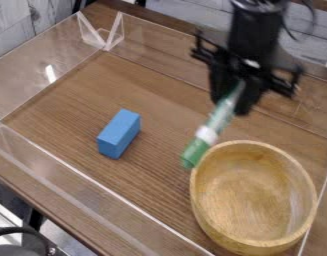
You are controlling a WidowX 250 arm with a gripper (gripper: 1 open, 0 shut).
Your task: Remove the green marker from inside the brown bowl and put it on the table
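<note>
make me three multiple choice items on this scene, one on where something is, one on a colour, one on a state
1. Where is the slim white-barrelled green marker?
A. lying inside the bowl
B. hanging in the air from the black gripper, left of the wide light brown wooden bowl in the picture
C. flat on the table beside the block

2. What colour is the small rectangular block on the wood-grain table?
A. blue
B. red
C. yellow

3. What state is the bowl in?
A. holds the marker
B. tipped on its side
C. upright with nothing inside

Answers:
1. B, the marker slants down from the closed gripper, its lower tip off the tabletop.
2. A, the block is plainly blue.
3. C, the bowl sits level and only bare wood shows inside.
</note>
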